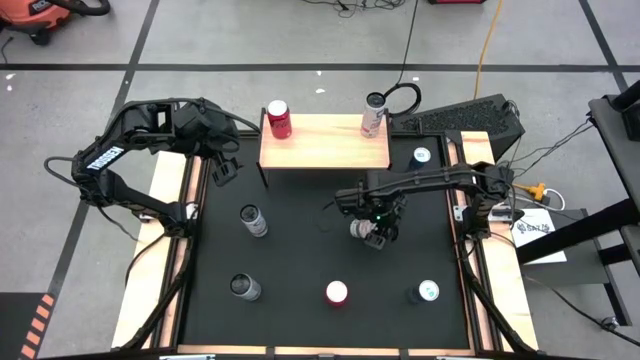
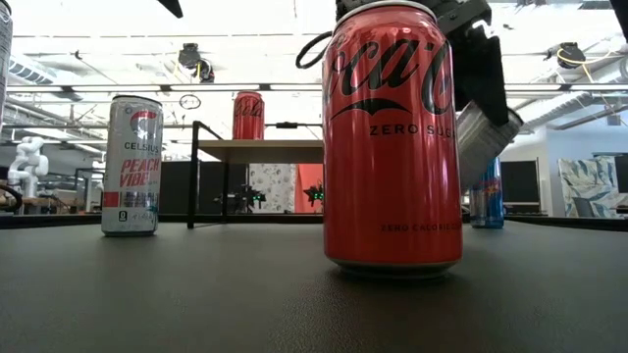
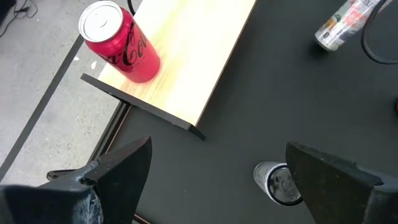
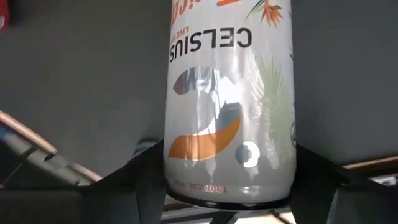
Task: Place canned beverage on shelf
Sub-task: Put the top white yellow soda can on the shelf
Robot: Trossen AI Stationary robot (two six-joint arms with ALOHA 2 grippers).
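Note:
The shelf (image 1: 325, 143), a light wooden top on thin black legs, stands at the far side of the black mat. A red can (image 1: 279, 118) stands at its left end and a pale can (image 1: 373, 115) at its right end. My right gripper (image 1: 372, 232) hangs over the middle of the mat, shut on a silver Celsius can (image 4: 227, 106), also seen tilted in the low view (image 2: 485, 142). My left gripper (image 3: 217, 180) waits open near the shelf's left front corner, above the mat, with nothing between its fingers. My right gripper pinches the Celsius can's round wall (image 4: 180, 171) between its two fingers, close to the end nearest the wrist. The fingers (image 4: 140, 171) come from above, slanting down, one on each side. The can is lifted clear of the mat and hangs tilted.
A red Coca-Cola Zero can (image 2: 392, 137) stands near the mat's front edge. More cans stand on the mat at left (image 1: 254, 220), front left (image 1: 245, 287), front right (image 1: 425, 292) and beside the shelf's right end (image 1: 421, 156). The shelf top between its two cans is bare.

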